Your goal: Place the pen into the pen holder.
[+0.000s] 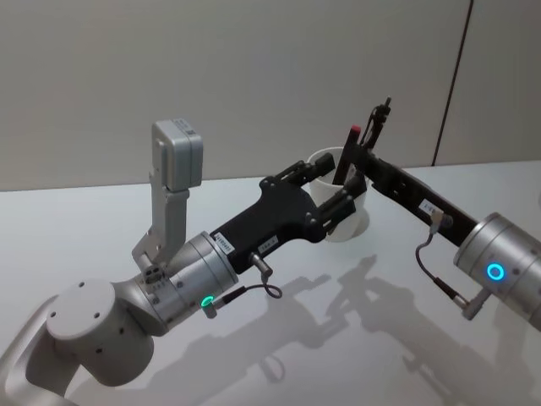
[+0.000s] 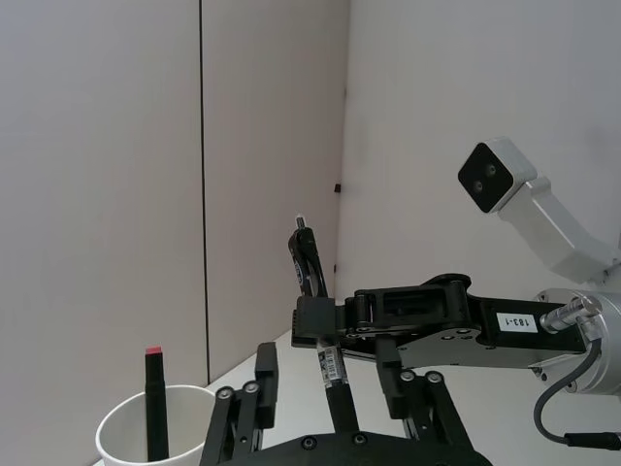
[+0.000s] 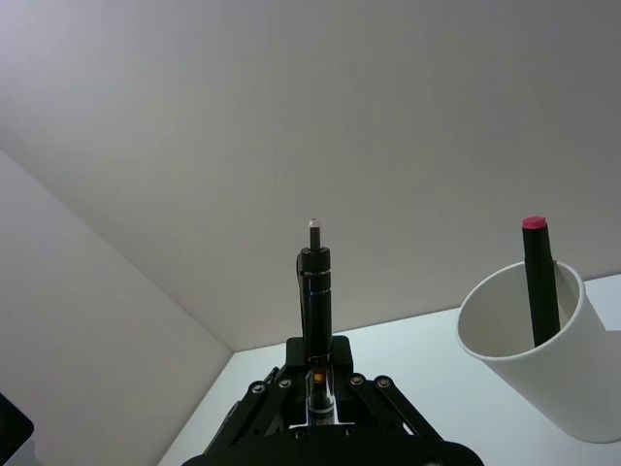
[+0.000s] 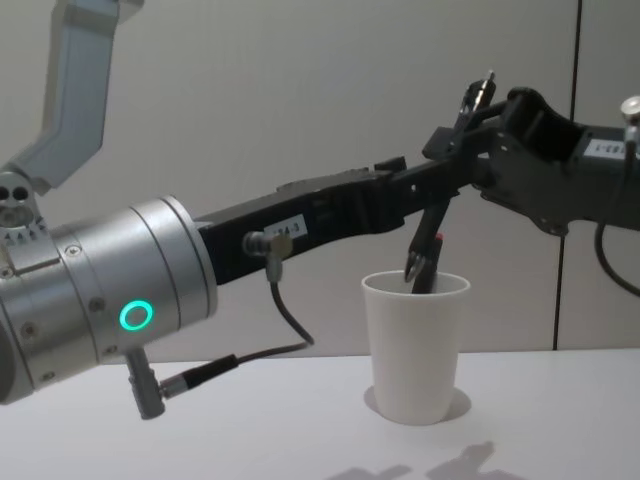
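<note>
**Pen just handed to the right gripper, not yet released**

The handover step is being carried out. The black pen (image 3: 313, 282) is being pinched around its middle by the right gripper (image 1: 365, 156), whose fingers are pressed against the barrel. The pen is being held nearly upright, tip downward, just beside the rim of the white paper cup (image 4: 415, 340) and above it. No part of the pen is inside the cup yet.

The cup is standing on the pale table (image 1: 84, 220), and a red-capped marker (image 3: 539, 282) is leaning inside it. The left gripper (image 1: 330, 182) is being held close to the cup well above rim height with its fingers spread, and nothing is being gripped by it.

For the next move, the pen is judged to need shifting over the cup's mouth, clear of the marker and the left gripper's fingers. It would then need lowering before being let go, so that the light cup is not tipped.
</note>
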